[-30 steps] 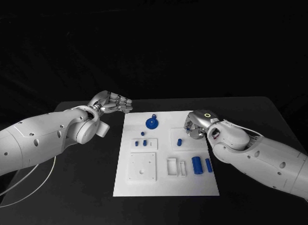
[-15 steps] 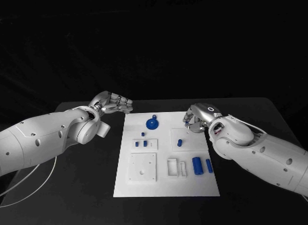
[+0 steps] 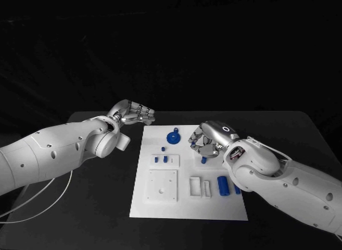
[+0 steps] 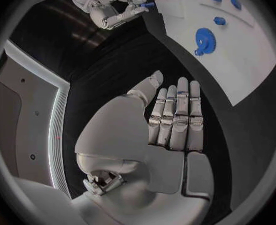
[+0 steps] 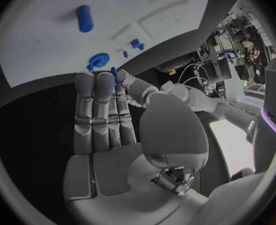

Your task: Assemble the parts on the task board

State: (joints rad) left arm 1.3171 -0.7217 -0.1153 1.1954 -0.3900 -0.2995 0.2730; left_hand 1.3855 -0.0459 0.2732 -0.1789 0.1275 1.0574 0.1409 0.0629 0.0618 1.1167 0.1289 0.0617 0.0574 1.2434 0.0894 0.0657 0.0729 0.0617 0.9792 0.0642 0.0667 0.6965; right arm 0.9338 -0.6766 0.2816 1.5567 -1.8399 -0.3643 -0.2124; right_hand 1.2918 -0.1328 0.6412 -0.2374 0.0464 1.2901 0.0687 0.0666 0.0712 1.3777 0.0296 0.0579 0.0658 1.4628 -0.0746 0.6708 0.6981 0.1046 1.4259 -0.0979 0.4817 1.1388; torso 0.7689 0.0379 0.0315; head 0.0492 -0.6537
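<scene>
The white task board (image 3: 187, 179) is lying at the middle of the black table (image 3: 291, 130). The right hand (image 3: 204, 143) is hovering over the board's upper middle and pinching a small blue peg (image 5: 115, 76) between thumb and fingertips, the other fingers lying straight and close together; the left wrist view is also showing that peg (image 4: 149, 5) sticking out of the pinch. Just at nine o'clock of this hand a blue gear-like part (image 3: 173, 137) is lying on the board. Towards the board's five o'clock a blue cylinder (image 3: 223, 184) is lying with a smaller blue piece (image 3: 237, 189) just beside it, and two small blue parts (image 3: 165, 159) are sitting left of centre. The left hand (image 3: 135, 113) is hanging off the board's eleven o'clock corner, holding nothing, its fingers lying side by side with little gap.
</scene>
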